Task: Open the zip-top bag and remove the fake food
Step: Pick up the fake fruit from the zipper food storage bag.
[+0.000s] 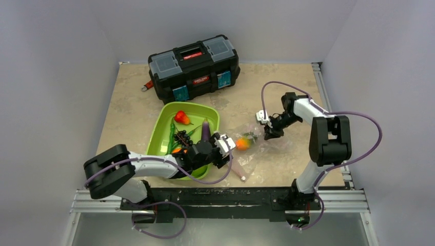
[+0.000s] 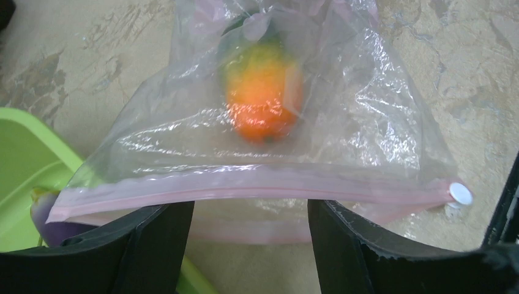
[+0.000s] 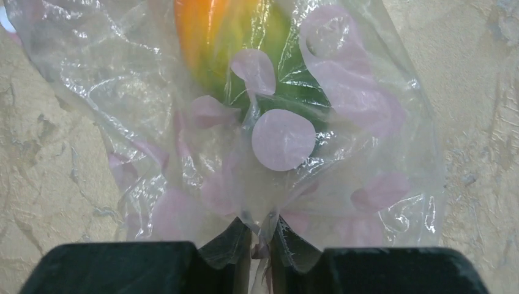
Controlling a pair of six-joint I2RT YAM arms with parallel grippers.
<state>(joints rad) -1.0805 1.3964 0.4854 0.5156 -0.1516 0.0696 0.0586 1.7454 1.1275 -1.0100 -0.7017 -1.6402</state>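
From my seat I see the zip-top bag (image 1: 251,146) lying on the desk (image 1: 128,102), a mottled beige stone-look surface, just right of the tray (image 1: 164,123) and stretched between my two arms. The bag is thin, clear, crinkled plastic that throws white glints. On the left wrist view its mouth carries a soft pink zip strip (image 2: 245,187) that ends in a small round white slider (image 2: 460,193). Pale pink round spots (image 3: 283,139) are printed near its bottom end. Inside it sits one piece, a smooth, rounded mango (image 2: 263,92), glossy orange on one side and shading to green on the other. My left gripper (image 1: 225,143) is at the mouth end with its matte black fingers (image 2: 153,245) spread wide and nothing clamped between them, and the zip strip runs across just past their tips. My right gripper (image 3: 262,236) is clenched on the bag's bottom edge, where the plastic gathers into a pinched fold between the jaws. The tray is lime-green moulded plastic with rounded corners. It holds a red pear (image 1: 180,117), a purple eggplant (image 1: 206,129), long green bean pods (image 1: 171,134) and a cluster of dark berries (image 1: 181,137). A black hard-plastic toolbox (image 1: 194,66) stands behind the tray.
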